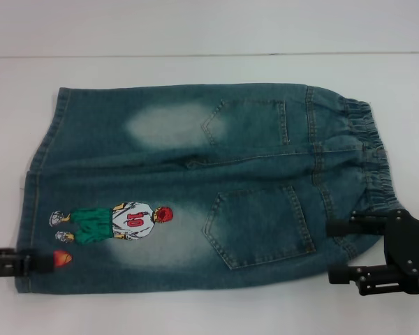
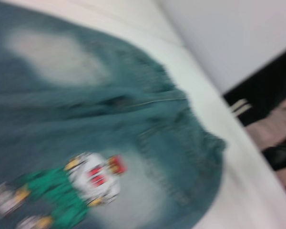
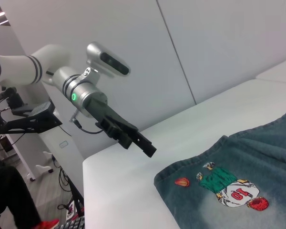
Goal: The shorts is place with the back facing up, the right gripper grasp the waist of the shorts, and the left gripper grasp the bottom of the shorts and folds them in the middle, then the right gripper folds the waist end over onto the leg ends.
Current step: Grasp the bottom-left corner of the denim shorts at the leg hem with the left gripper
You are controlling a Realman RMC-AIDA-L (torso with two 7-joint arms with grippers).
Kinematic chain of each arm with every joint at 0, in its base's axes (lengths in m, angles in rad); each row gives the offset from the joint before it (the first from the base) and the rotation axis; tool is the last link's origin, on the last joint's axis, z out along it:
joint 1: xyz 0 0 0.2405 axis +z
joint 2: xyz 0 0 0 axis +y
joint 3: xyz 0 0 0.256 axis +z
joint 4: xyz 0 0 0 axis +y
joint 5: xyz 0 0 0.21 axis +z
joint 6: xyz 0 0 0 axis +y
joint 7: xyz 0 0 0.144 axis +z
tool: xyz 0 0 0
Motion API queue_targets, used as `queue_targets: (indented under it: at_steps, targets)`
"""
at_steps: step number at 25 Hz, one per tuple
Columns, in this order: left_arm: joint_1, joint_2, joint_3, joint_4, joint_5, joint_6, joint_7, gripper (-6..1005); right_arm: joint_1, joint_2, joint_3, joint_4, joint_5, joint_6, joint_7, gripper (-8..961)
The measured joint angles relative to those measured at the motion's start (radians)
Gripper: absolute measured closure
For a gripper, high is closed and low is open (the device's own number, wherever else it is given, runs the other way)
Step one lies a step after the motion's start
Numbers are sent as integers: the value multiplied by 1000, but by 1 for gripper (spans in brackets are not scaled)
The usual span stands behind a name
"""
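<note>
Flat on white table (image 1: 195,35), shorts (image 1: 195,188), pale wall panels (image 3: 219,43) behind

Shorts (image 1: 195,188) flat on surface (image 1: 195,35), waist (image 1: 366,153) to the right, leg ends (image 1: 42,181) left. Left claw (image 1: 21,264) beside near-left hem corner; right claw (image 1: 346,250) at near waist corner.

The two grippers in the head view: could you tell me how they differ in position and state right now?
The right gripper sits at the waist of the shorts, its fingers spread wide with one overlapping the denim. The left gripper sits at the bottom of the shorts, only its tip in view, fingers close together. The right gripper shows much of its body; the left is mostly out of view. Both are black, at the near edge of the shorts.
</note>
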Motion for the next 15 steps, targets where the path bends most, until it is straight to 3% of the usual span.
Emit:
queue_targets:
  at_steps: [6,15]
  targets:
    - [-11,1,10,28,120,-111,-150,175,0,2,0,0,0,-1,-15,130]
    - [-35,1,18,9,198,-177,-220,174,-6,2,1,0,0,-5,-30,133]
